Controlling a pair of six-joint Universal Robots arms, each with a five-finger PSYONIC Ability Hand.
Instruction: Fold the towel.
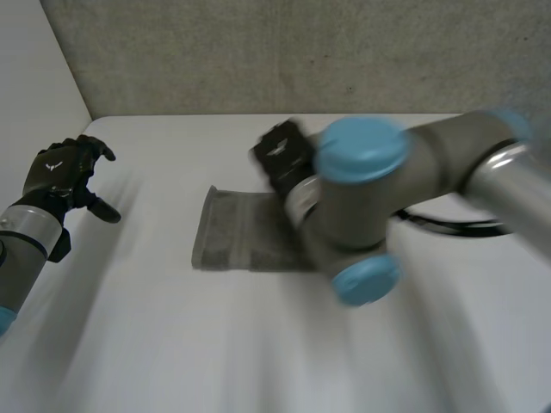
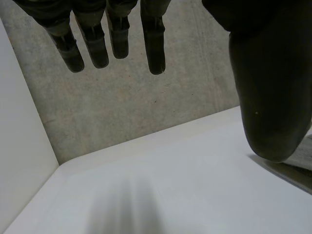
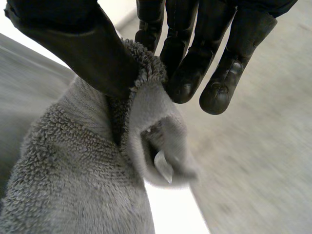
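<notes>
Right hand [image 3: 78, 53] pinches grey towel [image 3: 73, 185] at 1 o'clock corner. Left hand [image 1: 65, 176] at 9 o'clock, fingers spread, empty. Step: fold lift. Next, likely: carry corner across to opposite edge.

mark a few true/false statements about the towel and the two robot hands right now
1. The right robot hand pinches the grey towel between its thumb and fingers. True.
2. The left robot hand grips a corner of the towel. False: it hangs open above bare table, well apart from the towel.
3. The towel lies on a white table. True.
4. The towel hangs over the table's edge. False: it sits near the middle of the table, away from every edge.
</notes>
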